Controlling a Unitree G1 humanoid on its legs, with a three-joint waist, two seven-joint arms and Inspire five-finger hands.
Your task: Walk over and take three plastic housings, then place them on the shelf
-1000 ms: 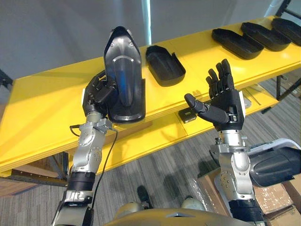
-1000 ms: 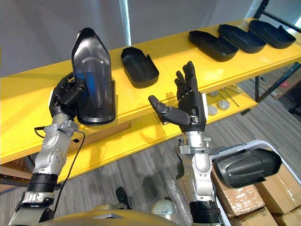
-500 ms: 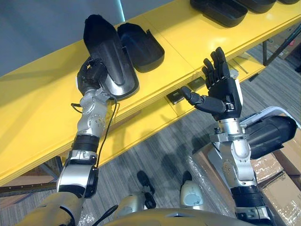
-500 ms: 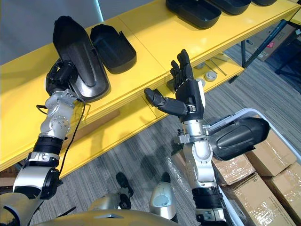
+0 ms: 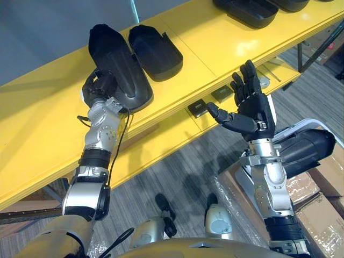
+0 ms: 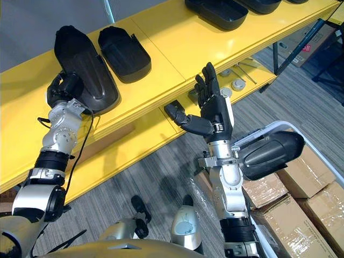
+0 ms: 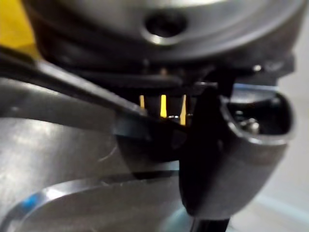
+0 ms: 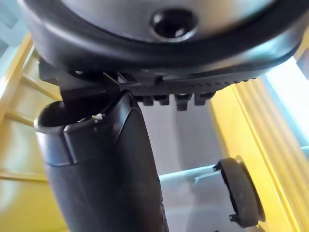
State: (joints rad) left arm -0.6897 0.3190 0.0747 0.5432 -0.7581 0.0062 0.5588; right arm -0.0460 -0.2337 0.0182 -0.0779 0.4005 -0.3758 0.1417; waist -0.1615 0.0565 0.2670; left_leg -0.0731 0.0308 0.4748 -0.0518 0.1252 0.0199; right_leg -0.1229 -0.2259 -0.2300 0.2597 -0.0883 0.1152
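A black plastic housing (image 5: 115,67) lies hollow side up on the yellow shelf top (image 5: 48,115), slightly propped at its near end. My left hand (image 5: 99,88) is at that near end, fingers curled round its edge. Just right of it a second housing (image 5: 155,52) rests hollow side up. More housings (image 6: 217,11) lie further right along the shelf. My right hand (image 6: 215,110) is raised in front of the shelf's edge, fingers straight and spread, holding nothing; its thumb (image 8: 111,169) fills much of the right wrist view.
A lower yellow ledge (image 5: 161,145) carries small dark parts (image 5: 196,109) and round silver-grey discs (image 8: 239,193). At the lower right, a white bin (image 6: 252,141) holds another housing (image 6: 269,155), with taped cardboard boxes (image 6: 317,188) beside it on the grey floor.
The held housing went from standing upright to lying on the shelf beside the second housing, my left hand still round it. The camera has shifted. The right hand stays raised and open.
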